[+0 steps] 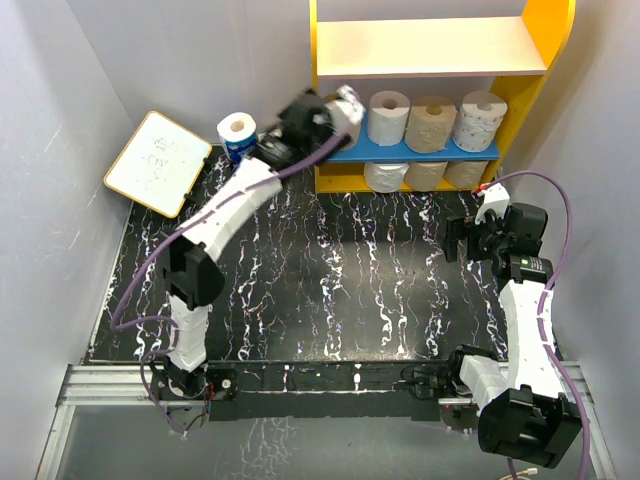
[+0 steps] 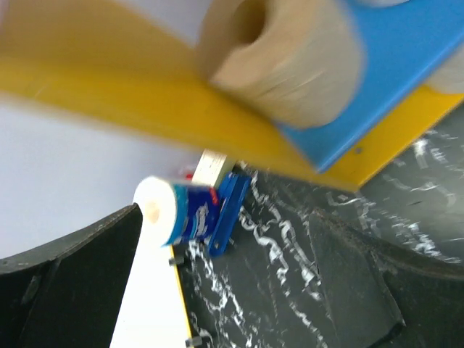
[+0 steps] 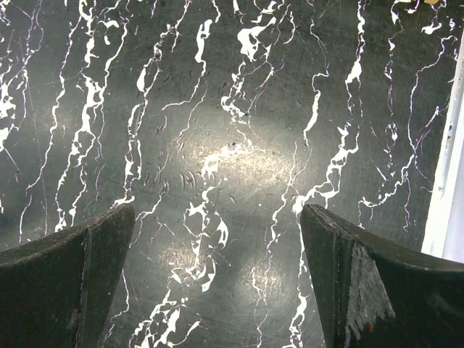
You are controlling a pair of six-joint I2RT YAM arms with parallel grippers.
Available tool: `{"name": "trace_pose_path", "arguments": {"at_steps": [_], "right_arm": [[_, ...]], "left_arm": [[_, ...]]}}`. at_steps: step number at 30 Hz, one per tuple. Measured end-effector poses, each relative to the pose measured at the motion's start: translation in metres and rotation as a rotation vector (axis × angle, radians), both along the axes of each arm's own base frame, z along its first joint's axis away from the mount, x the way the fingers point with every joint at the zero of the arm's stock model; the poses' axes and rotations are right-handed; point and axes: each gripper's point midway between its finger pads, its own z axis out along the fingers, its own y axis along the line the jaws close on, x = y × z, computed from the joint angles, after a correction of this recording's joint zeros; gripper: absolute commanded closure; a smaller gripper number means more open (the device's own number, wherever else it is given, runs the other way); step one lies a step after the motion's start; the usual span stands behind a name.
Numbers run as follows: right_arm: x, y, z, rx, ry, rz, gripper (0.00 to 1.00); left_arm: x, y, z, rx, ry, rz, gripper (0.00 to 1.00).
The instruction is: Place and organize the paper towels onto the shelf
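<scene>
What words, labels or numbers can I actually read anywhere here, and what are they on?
Nothing reads clearly enough to quote.
white writing board: faint scribbles, too small to read.
blue-wrapped paper roll: red and white print on the wrapper, too blurred to read.
shelf, rolls on the shelf, table: no text shows.

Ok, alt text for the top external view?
The left gripper is at the left end of the blue board in the yellow shelf, where four paper rolls stand. The right gripper hangs open over the marbled table.
</scene>
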Motion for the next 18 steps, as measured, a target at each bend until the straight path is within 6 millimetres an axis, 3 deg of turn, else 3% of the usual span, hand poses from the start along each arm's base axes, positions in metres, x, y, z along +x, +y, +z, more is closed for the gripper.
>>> {"name": "trace_pose_path", "arguments": {"at_steps": [5,7,9,11,13,18], "right_arm": [[-0.001,0.002,0.002,-0.002,-0.010,0.016,0.02],[-0.001,0.004,0.002,0.002,-0.012,0.025,0.02],[-0.001,0.004,0.003,0.004,-0.013,0.030,0.02],[-0.001,0.005,0.003,0.006,-0.012,0.033,0.02],[-0.001,0.005,0.003,0.007,-0.013,0.034,0.02],[-0.001,0.005,0.002,0.006,-0.011,0.033,0.02]], "left_arm": [[0.037,0.141,0.012,-0.158,0.180,0.236,0.02],[0.040,0.191,0.009,-0.196,0.215,0.310,0.02],[0.032,0.228,-0.004,-0.200,0.257,0.357,0.02],[0.017,0.242,-0.021,-0.176,0.302,0.355,0.02],[0.010,0.237,-0.030,-0.156,0.328,0.319,0.02],[0.026,0.213,-0.032,-0.154,0.298,0.216,0.02]]}}
